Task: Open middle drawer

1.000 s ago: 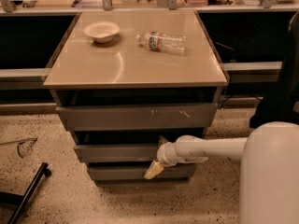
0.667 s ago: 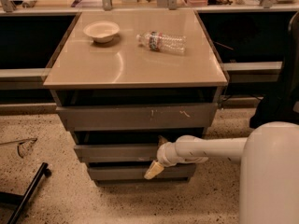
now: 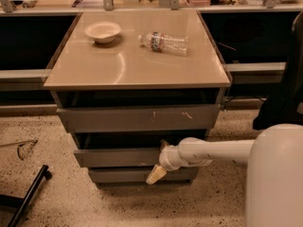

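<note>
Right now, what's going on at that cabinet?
The robot's arm reaches in from the right, with its hand right of centre on the middle drawer front. That drawer is partly open. A bowl and a plastic bottle sit on the cabinet top, away from the hand.

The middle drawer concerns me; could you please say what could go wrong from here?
The gripper sits right of centre on the handleless front of the middle drawer, so a pull might skew it or slip off. It hangs partly over the bottom drawer, which it might catch instead. A jolt could roll the water bottle lying on the cabinet top.
</note>
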Robot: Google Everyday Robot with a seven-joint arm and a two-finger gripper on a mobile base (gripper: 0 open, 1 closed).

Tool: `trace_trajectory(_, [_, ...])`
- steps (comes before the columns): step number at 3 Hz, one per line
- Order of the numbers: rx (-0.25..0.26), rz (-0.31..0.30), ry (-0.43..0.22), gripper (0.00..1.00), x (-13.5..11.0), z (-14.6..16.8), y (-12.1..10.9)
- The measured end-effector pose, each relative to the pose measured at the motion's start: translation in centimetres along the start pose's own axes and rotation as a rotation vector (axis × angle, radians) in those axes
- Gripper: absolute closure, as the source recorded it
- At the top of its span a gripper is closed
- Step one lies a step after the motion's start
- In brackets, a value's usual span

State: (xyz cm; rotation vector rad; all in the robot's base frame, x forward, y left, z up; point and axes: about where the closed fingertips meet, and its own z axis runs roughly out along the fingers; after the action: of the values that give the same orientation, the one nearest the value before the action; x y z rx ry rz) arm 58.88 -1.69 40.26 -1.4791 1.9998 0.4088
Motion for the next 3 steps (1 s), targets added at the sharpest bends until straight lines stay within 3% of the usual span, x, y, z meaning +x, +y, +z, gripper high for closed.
trace_trajectory(3, [-0.04,0.006,0.0,0.0,0.0,0.1,1.4])
